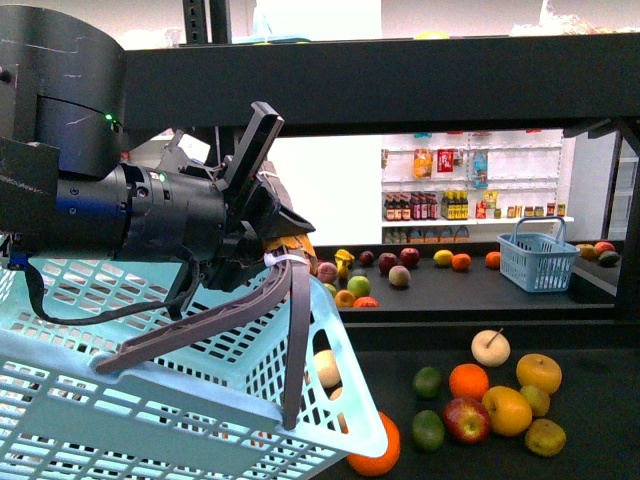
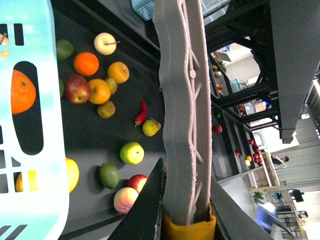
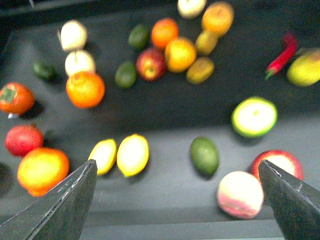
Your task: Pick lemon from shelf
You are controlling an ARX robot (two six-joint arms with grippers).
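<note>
- Lemon (image 3: 133,155): a bright yellow oval lying on the dark tier of the shelf (image 3: 170,117). A smaller second lemon (image 3: 103,156) touches its side. Both are blurred in the right wrist view.
- Neighbours: a green oval fruit (image 3: 204,155) lies near on one side and a large orange (image 3: 42,170) on the other. Both are apart from the pair.
- Right gripper (image 3: 177,164): above the tier, jaws spread wide with nothing between them. The lemon sits off-centre, nearer one jaw than the other.
- Left gripper (image 1: 285,248): jaws clamped on the grey handle (image 1: 200,328) of a pale blue basket (image 1: 150,410), which hangs in front of the shelf.
- Front view: the right arm is not seen and the lemon cannot be made out, probably hidden by the basket.
- Progress, by judgement: early. There is no contact, grasp or lift yet.
- Left to do: centre the jaws over the lemon, descend, close and raise it clear of the shelf.
- Risk: the touching second lemon may be nudged or caught in the grasp.
</note>
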